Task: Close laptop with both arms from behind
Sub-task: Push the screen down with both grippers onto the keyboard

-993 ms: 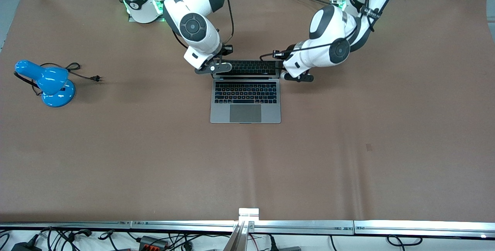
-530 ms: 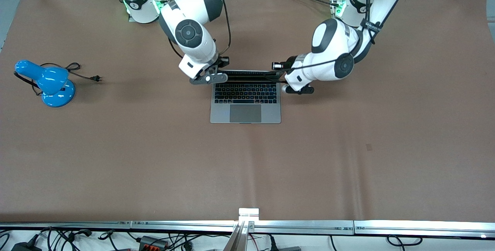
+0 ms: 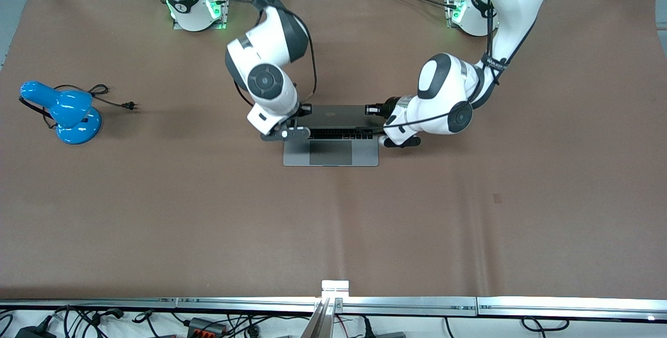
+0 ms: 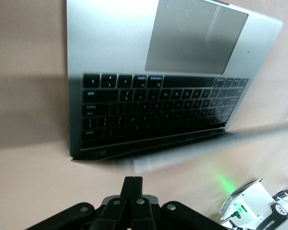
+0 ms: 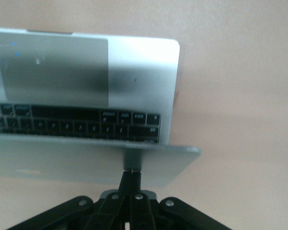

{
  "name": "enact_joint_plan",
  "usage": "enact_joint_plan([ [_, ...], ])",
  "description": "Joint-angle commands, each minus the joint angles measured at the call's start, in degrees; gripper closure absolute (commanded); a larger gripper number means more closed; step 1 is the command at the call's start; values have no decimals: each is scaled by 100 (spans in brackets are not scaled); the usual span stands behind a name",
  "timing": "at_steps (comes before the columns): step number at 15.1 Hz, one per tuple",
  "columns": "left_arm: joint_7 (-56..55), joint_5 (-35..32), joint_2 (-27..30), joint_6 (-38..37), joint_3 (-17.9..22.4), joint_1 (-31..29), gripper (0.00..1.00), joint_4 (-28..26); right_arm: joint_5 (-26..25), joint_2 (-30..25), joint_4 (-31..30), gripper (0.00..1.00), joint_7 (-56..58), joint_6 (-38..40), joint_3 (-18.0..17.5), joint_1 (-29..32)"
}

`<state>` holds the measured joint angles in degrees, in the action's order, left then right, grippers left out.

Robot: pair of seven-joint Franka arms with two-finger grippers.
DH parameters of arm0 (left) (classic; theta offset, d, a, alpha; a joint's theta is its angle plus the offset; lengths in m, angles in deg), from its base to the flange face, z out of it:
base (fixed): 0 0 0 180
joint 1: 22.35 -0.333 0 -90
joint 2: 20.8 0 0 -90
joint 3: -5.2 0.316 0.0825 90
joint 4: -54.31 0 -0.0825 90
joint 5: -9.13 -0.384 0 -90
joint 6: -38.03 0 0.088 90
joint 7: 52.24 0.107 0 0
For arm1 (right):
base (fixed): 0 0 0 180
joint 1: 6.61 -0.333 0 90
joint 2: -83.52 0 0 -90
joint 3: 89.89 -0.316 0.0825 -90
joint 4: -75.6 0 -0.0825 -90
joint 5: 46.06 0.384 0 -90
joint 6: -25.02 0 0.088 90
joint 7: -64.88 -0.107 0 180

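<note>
The grey laptop [image 3: 333, 114] sits mid-table with its lid tilted far down over the keyboard. The lid's back and logo face up, and a strip of keys and the trackpad [image 3: 330, 153] still show. My right gripper [image 3: 292, 132] is shut and empty at the lid's corner toward the right arm's end. In the right wrist view its tips [image 5: 132, 173] press on the lid's back [image 5: 77, 163]. My left gripper [image 3: 386, 139] is shut and empty at the other lid corner. In the left wrist view it [image 4: 133, 184] sits just off the blurred lid edge [image 4: 206, 141] over the keyboard [image 4: 153, 110].
A blue desk lamp [image 3: 62, 111] with its black cord and plug [image 3: 130, 104] lies toward the right arm's end of the table. The brown mat [image 3: 333, 223] stretches from the laptop to a metal rail [image 3: 333, 304] along the table's edge.
Both grippers moved toward the front camera and lower with the lid's top edge. The lid swung from open and leaning back, past upright, to far down over the keyboard.
</note>
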<state>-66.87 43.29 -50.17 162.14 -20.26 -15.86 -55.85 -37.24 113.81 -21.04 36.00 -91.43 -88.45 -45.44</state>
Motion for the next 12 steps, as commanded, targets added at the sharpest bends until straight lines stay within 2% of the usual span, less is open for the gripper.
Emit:
enact_joint_plan([
  [1, -31, -119, -420, -18, 85, 54, 100, 390, -196, 503, 488, 100, -65, -70, -30, 77],
  [7, -22, -479, -1211, 763, 111, 292, 100, 592, -196, 1251, 524, 100, 5, -1230, -21, 130],
  [12, -31, -619, -1335, 773, 138, 318, 100, 654, -196, 1366, 550, 100, -3, -1301, -12, 130],
])
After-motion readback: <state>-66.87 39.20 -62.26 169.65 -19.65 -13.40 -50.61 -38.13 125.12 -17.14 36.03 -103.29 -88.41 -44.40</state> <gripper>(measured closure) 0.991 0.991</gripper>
